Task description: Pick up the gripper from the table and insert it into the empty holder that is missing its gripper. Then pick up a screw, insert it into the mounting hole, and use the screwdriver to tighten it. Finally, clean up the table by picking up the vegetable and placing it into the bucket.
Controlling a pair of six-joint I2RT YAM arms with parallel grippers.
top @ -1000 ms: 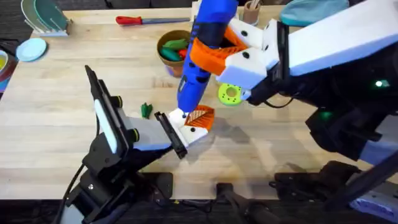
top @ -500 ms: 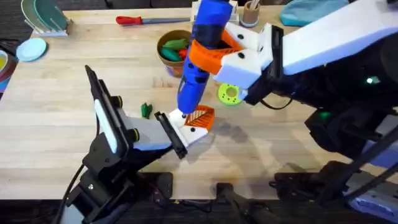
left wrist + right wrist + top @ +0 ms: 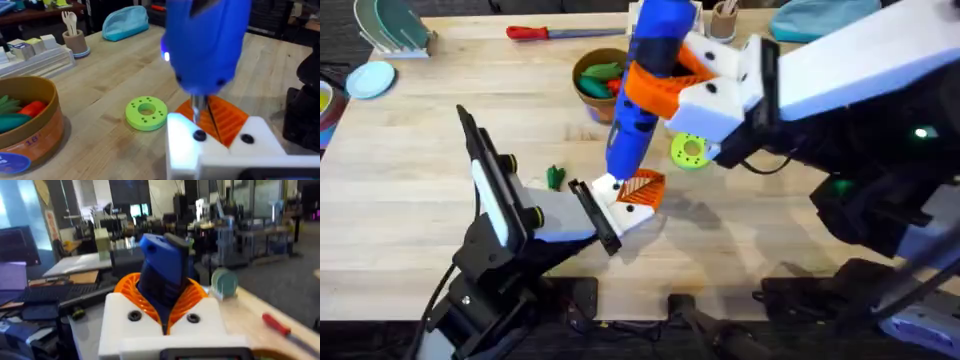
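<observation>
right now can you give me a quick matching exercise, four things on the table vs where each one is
Things:
1. screwdriver
2. vegetable
3. bucket
4. red-handled tool

Places:
a. lying along the table's far edge
b. loose on the wood beside the left arm
c. clamped in the right gripper, bit down on the white holder
d. just left of the screwdriver, toy food inside

Pairs: 1-c, 2-b, 3-d, 4-a
</observation>
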